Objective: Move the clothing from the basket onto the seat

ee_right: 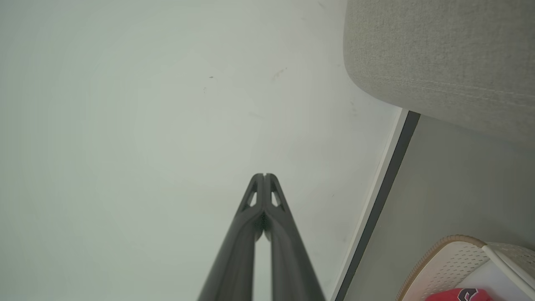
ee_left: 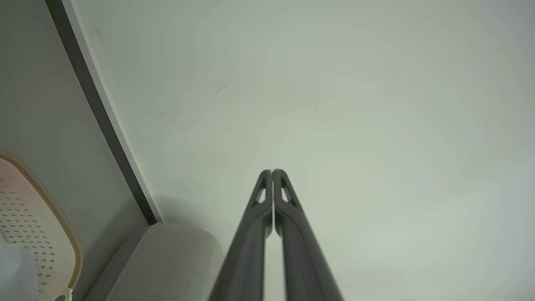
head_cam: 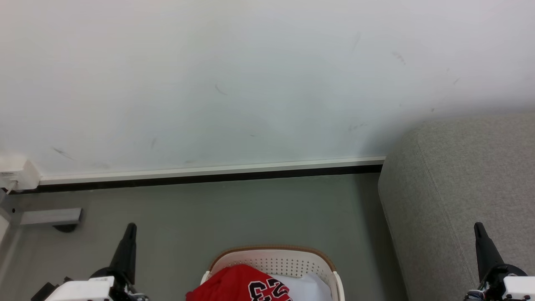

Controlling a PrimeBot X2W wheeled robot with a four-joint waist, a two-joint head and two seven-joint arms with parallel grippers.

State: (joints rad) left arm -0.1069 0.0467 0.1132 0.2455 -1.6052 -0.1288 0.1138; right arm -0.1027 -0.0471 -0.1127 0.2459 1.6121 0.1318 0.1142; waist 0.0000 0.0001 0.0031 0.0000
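Near centre, crumpled red jersey (head_cam: 234,284) heaped in perforated cream basket (head_cam: 276,261), brown-rimmed; at right, rounded grey woven sofa (head_cam: 459,188). Left tool (ee_left: 272,172) and right tool (ee_right: 265,175) clenched, empty.

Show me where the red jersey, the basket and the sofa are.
red jersey (head_cam: 230,283), head view, on its red fabric beside the number.
basket (head_cam: 284,263), head view, on its perforated far wall.
sofa (head_cam: 443,200), head view, on its grey rounded end.
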